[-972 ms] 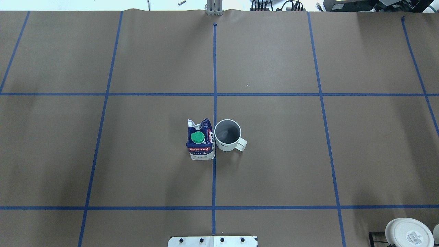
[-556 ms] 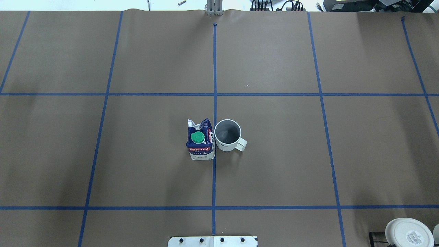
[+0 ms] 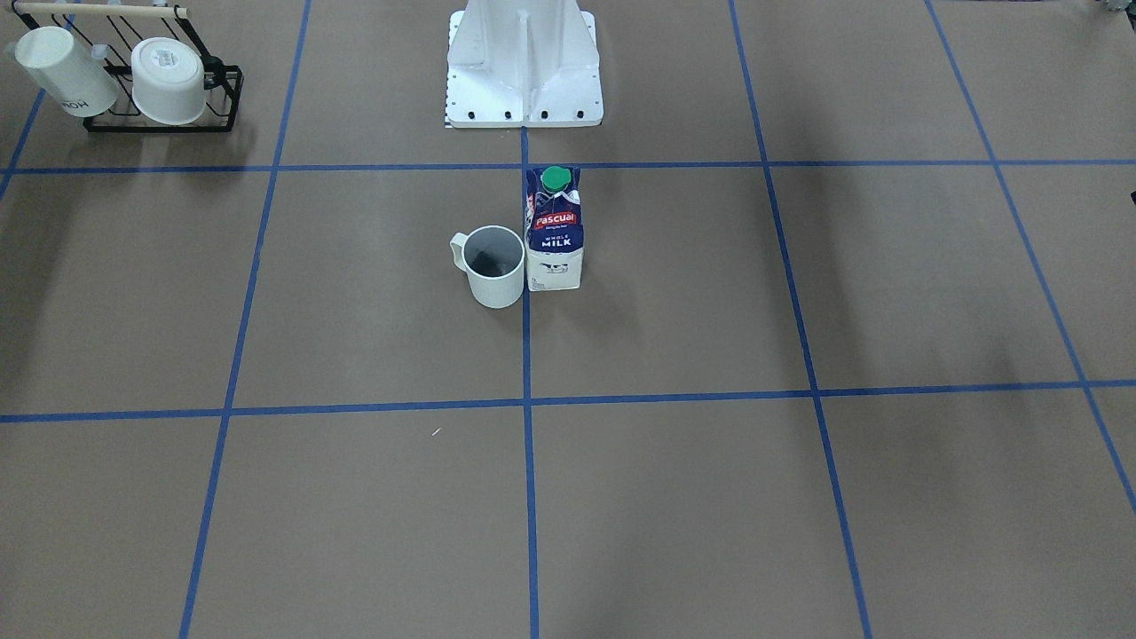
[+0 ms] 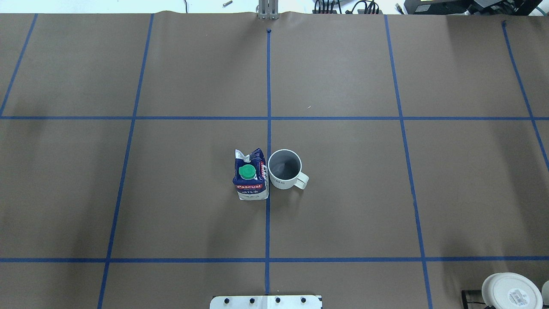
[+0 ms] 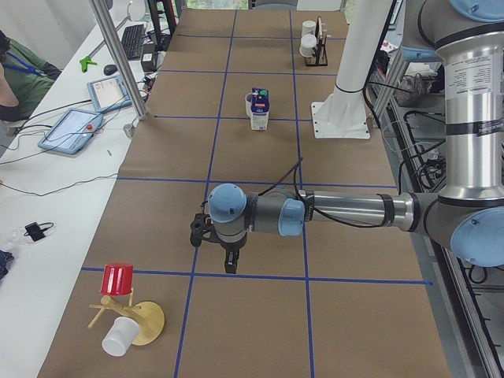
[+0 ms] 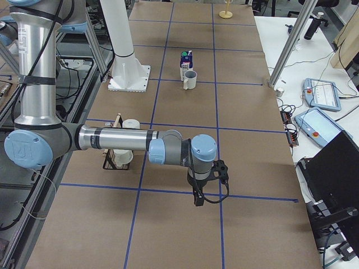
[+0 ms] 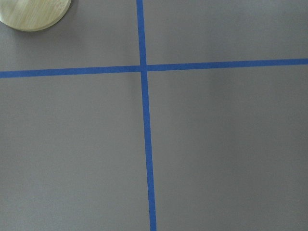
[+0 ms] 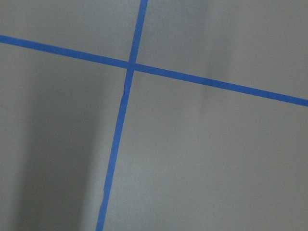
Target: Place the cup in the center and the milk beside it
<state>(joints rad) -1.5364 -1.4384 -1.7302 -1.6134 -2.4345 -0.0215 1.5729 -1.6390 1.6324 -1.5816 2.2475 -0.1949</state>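
The white cup (image 4: 284, 168) with a dark grey inside stands upright at the center (image 4: 300, 141) of the brown tabletop, just right of the blue tape line, handle toward the near right. The navy and white milk (image 4: 251, 176) with a green cap stands upright just left of that line, almost touching the cup. Both also show in the front view, the cup (image 3: 494, 266) and the milk (image 3: 555, 231). My left gripper (image 5: 230, 268) and right gripper (image 6: 196, 200) hang far off at opposite table ends, seen only in side views. I cannot tell whether they are open or shut.
A black rack (image 3: 160, 80) with two other white cups stands by my right arm. A wooden mug tree with a red cup (image 5: 118, 279) stands near my left gripper. The robot's base plate (image 3: 524, 71) sits on the near side of the carton.
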